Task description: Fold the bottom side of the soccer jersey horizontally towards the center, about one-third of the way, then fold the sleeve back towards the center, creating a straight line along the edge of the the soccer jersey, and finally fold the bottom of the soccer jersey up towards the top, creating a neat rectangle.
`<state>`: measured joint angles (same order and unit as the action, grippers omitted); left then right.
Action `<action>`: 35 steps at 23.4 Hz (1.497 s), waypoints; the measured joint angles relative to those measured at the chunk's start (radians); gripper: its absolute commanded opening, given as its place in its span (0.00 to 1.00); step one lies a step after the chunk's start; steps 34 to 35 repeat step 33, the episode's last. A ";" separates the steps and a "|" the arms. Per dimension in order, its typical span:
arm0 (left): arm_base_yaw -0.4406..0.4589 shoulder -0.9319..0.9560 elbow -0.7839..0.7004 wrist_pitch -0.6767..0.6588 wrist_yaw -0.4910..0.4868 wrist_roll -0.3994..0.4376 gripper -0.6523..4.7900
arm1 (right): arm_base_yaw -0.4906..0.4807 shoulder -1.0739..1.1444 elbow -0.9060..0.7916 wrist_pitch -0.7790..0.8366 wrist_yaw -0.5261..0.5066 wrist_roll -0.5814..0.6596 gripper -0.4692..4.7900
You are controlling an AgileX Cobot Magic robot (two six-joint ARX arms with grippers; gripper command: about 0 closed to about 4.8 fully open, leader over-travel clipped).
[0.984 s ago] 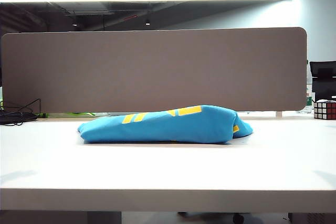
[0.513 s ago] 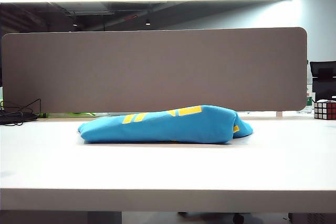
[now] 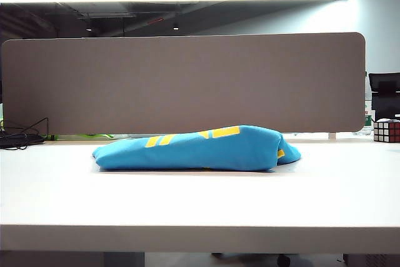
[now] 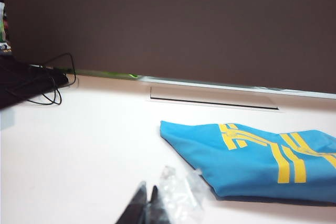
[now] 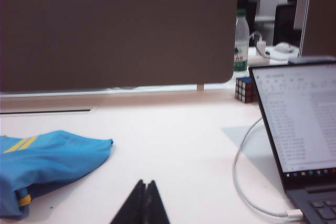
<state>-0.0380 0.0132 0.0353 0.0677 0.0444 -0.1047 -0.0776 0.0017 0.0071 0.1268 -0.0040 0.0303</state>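
Both pincers are closed on nothing and hang clear above the table [image 3: 200, 204]: the left pincer [image 4: 146, 203] near one end of the shirt [image 3: 194, 148], the right pincer [image 5: 146, 198] off its other end. The shirt lies mid-table as a folded blue bundle with yellow stripes, apparently finished, though the low view hides its outline. Soft, light, probably slippery cloth, it is best pinched at a folded edge or corner.
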 measured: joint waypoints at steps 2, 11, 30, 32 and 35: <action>0.000 0.000 -0.025 0.032 0.000 0.007 0.11 | 0.000 0.000 0.000 0.001 0.001 -0.005 0.08; 0.000 0.000 -0.034 0.026 0.000 0.023 0.11 | 0.000 0.000 0.000 0.040 0.001 -0.010 0.09; 0.000 0.000 -0.034 0.026 0.000 0.023 0.11 | 0.000 0.000 0.000 0.039 0.001 -0.010 0.09; 0.000 0.000 -0.034 0.026 0.000 0.023 0.11 | 0.000 0.000 0.000 0.039 0.001 -0.010 0.09; 0.000 0.000 -0.034 0.026 0.000 0.023 0.11 | 0.000 0.000 0.000 0.039 0.001 -0.010 0.09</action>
